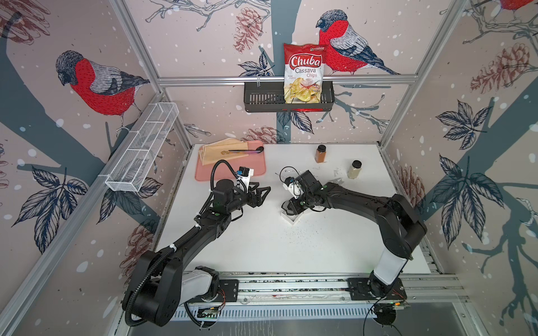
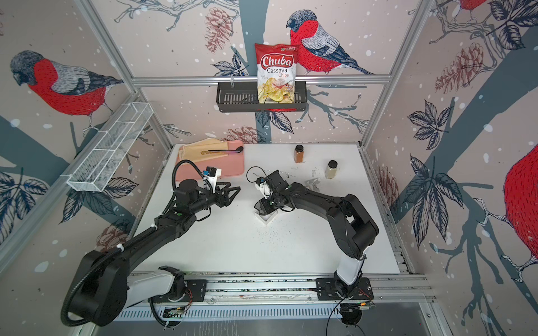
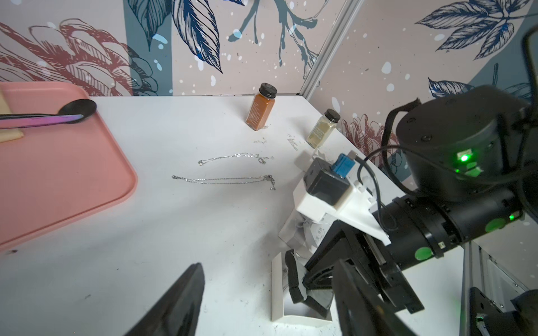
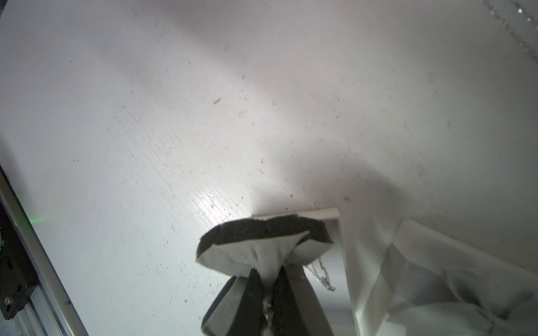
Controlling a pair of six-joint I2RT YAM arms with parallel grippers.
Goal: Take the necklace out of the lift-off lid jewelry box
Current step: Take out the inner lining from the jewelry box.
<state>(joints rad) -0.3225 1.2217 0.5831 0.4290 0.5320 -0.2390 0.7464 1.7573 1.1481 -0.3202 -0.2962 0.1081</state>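
Right tool: my right tool [image 4: 266, 280] is down in the white box [image 4: 343, 247], jaws closed tight on the folded foam pad [image 4: 262, 232].
Necklace: the necklace [image 4: 321, 273] hangs off the pad as a thin chain, just beside my fingers and inside the box wall.
Left tool: my left tool [image 1: 263, 195] stands wide open above the bench [image 1: 262, 250], holding nothing, near the box but apart.
Far side: loose chains [image 3: 224, 180] lie flat there, with the pink tray [image 1: 259, 163], brown jar [image 1: 320, 154] and pale jar [image 1: 354, 169].
Open room: wide bench surface between the box and the front edge.
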